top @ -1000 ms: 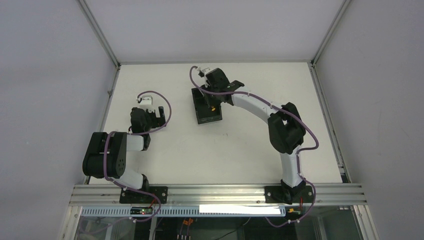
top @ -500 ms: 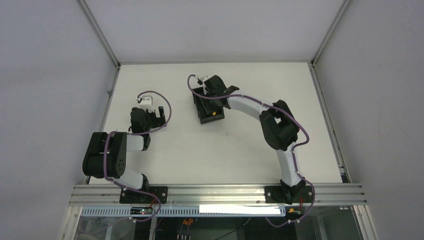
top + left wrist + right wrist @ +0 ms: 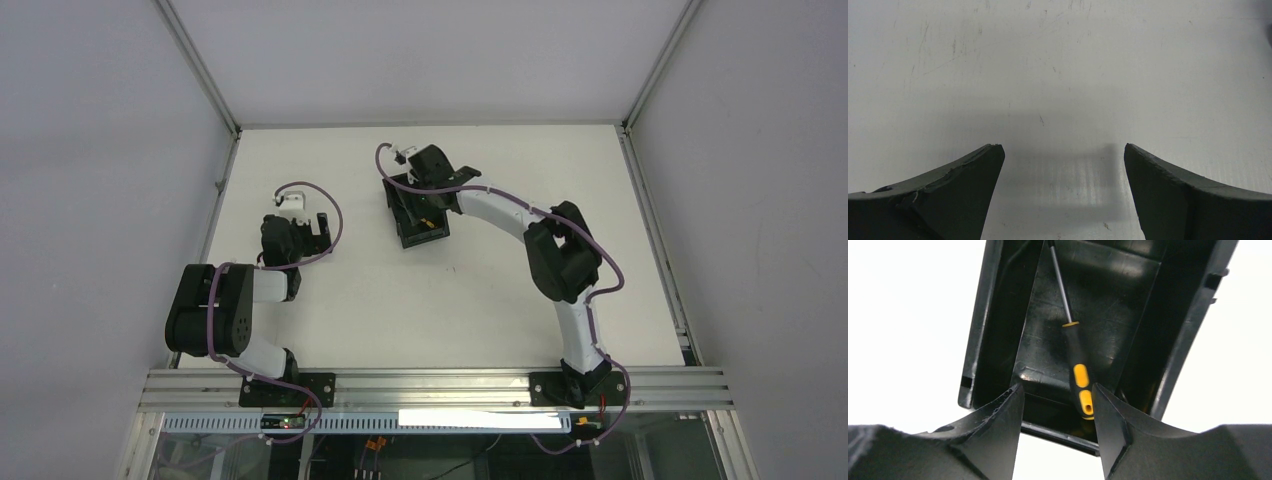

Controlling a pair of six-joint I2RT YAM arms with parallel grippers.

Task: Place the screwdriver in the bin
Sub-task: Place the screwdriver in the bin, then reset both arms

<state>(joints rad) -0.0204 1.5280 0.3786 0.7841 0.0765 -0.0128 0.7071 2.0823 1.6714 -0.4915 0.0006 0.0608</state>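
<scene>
The right gripper (image 3: 1057,390) is hanging low over the near end of the bin (image 3: 1180,335). Its jaws are standing apart, wider than the handle, and clamping nothing. The screwdriver (image 3: 1079,377) is lying inside the bin with its shaft pointing toward a far corner. Its butt is close to the near wall and just beside one jaw; whether it is touching that jaw I cannot tell.

The drop looks as good as made, so the step in hand is getting clear. Lifting straight up rather than sideways should avoid dragging the handle over the low wall or nudging the bin. Room above the bin is open. The left gripper (image 3: 1062,150) is sitting well apart over bare desk (image 3: 1048,55), jaws wide, holding nothing.
</scene>
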